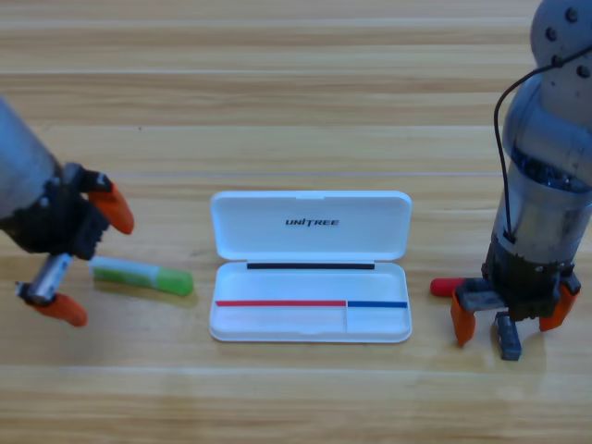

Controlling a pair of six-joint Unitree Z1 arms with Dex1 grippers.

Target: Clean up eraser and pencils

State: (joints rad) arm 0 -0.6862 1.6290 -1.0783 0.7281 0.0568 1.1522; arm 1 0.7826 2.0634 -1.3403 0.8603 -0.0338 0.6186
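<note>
**Both arms down at the pens, case open and waiting**

Pale wooden bench [277, 83] runs the whole width, its grain lying left to right, and a white case [311, 266] sits open in the middle of it. Its lid is folded back flat towards the arms, which leaves the tray facing up, ready to take whatever is dropped in. On the lid I can read "UNITREE" in small dark letters; no other writing shows.

Left of the case lies the green pen [142, 276], flat on the bench and well apart from the tray. The left pincer [87, 261] is spread wide, one orange jaw above the pen's far end and one below it, so it looks lined up to close across the barrel.

On the right, the right pincer [512, 319] points straight down with its jaws apart. Only the red end of the second pen [446, 287] sticks out beside it; the barrel is hidden under the arm. A small dark block, likely the eraser [508, 340], stands between the jaws, nearly touching the bench. Nothing is in the tray yet.
</note>
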